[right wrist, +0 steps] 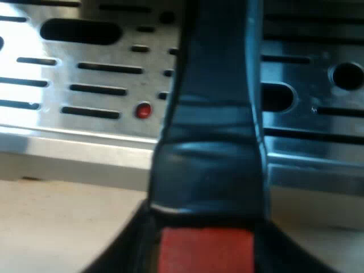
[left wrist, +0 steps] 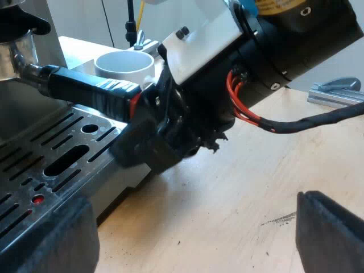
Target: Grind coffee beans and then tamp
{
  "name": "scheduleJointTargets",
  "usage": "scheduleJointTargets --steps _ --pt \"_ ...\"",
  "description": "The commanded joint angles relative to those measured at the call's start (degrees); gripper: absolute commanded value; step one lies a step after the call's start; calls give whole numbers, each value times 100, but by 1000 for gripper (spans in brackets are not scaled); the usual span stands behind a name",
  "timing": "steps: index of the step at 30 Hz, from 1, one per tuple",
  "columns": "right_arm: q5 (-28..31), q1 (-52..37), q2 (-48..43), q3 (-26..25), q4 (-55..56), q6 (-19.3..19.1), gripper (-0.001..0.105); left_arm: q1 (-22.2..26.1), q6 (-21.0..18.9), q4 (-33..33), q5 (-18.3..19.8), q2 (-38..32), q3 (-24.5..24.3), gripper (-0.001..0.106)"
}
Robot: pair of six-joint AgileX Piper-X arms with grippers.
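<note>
1. The right gripper (right wrist: pixel 202 242) is clamping both fingers (right wrist: pixel 122 253) on the holder (left wrist: pixel 23 60), gripping the red end (right wrist: pixel 206 250) of its dark handle (left wrist: pixel 85 90).
2. The holder is sitting up in the front of the espresso machine (left wrist: pixel 23 111), and its handle is jutting out level above the slotted drip tray (left wrist: pixel 51 162).
3. The left gripper (left wrist: pixel 193 230) is hovering over the wooden table (left wrist: pixel 256 182) just beside the tray, with its fingers (left wrist: pixel 333 230) spread wide apart and holding nothing.
4. A white mug (left wrist: pixel 125 65) is standing beyond the handle, close behind the right gripper (left wrist: pixel 153 122).
5. A small red dot (right wrist: pixel 143 110) is showing in the tray's grate, just beside the handle.
</note>
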Motion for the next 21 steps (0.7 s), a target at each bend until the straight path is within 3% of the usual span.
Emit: scheduleJointTargets --steps 1,21 --pt "-93 64 3 -39 -85 -133 0 -42 -72 -71 37 4 -16 73" --pt "157 420 -280 -29 -252 -88 0 -42 -72 -207 37 4 -16 73"
